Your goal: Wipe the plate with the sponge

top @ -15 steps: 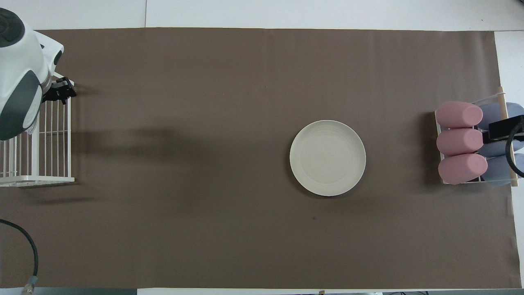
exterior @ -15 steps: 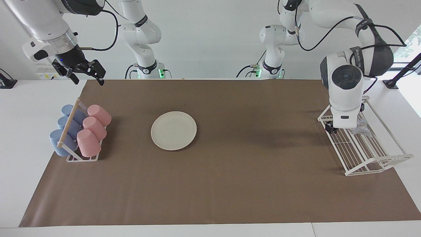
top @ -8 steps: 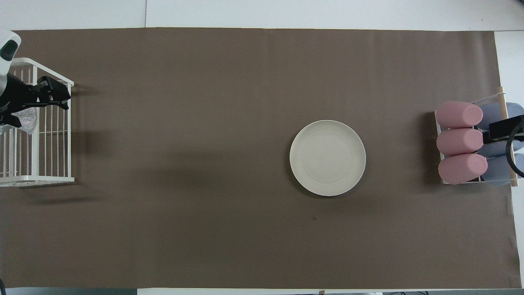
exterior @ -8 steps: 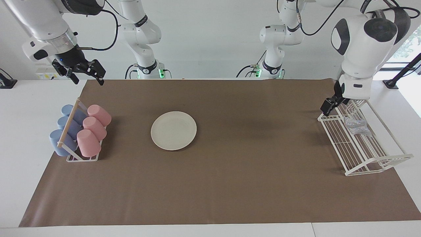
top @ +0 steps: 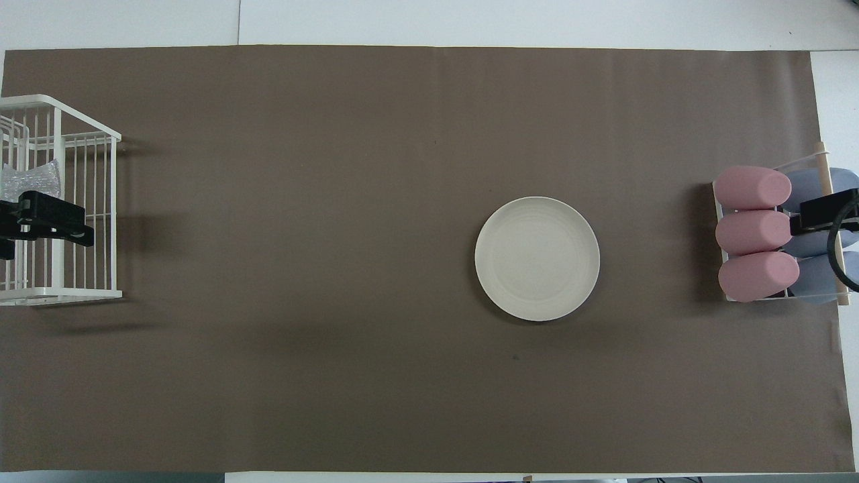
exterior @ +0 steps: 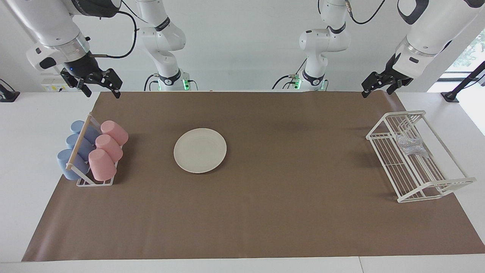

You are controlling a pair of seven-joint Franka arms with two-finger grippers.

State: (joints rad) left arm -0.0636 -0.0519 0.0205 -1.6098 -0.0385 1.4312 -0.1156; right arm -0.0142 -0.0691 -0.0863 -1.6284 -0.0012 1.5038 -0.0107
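Observation:
The cream-white plate lies flat on the brown mat, toward the right arm's end; it also shows in the overhead view. The silvery sponge lies in the white wire rack at the left arm's end, and shows in the overhead view too. My left gripper is open and empty, raised high, well clear of the rack and the sponge. My right gripper is open and empty, and waits high above the cup holder's end of the table.
A holder with pink and blue cups lying on their sides stands at the right arm's end, beside the plate. The brown mat covers most of the table.
My left arm has risen from low over the wire rack and drawn back toward the robots with nothing in its gripper. The sponge stays in the rack. The right arm has not moved.

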